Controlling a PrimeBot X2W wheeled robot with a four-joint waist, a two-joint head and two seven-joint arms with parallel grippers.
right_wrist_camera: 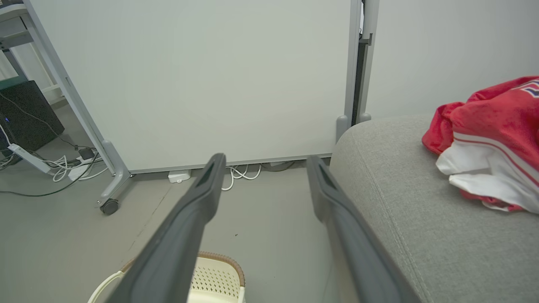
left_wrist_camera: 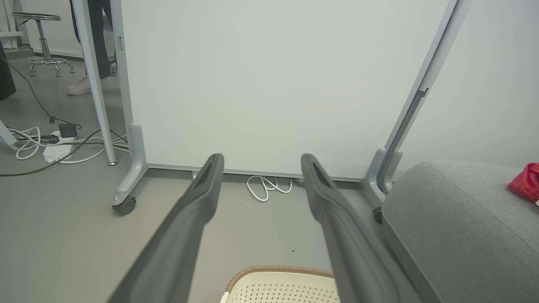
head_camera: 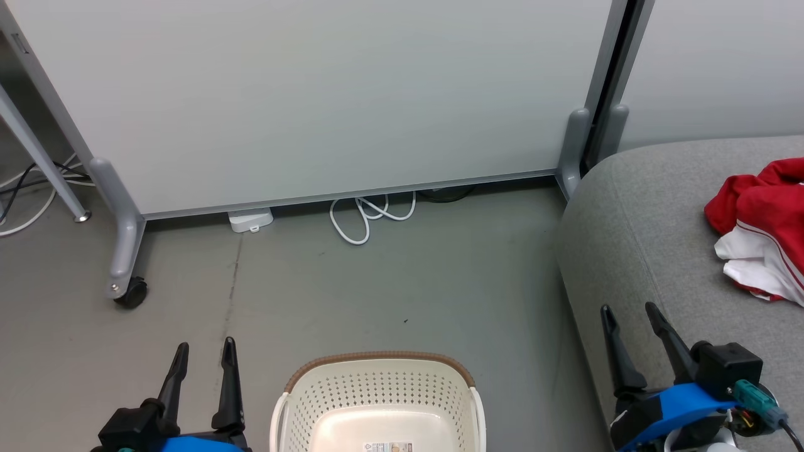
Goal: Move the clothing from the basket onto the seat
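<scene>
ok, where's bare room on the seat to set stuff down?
Seat: bare from its left edge to the clothing, and by the right gripper. Crowded at far right, where the clothing lies. Floor between basket and cable: bare.

- One basket [head_camera: 377, 389] is standing.
- One seat [head_camera: 641, 238] is standing beside it.
- One clothing [head_camera: 760, 220] heap is lying, garments blending too much to count.
- Two claws are showing: left claw [head_camera: 206, 344], right claw [head_camera: 628, 307].
- Two partitions are standing: wide panel [head_camera: 314, 94], side panel [head_camera: 716, 63].
- One cable coil [head_camera: 370, 216] is lying.
</scene>
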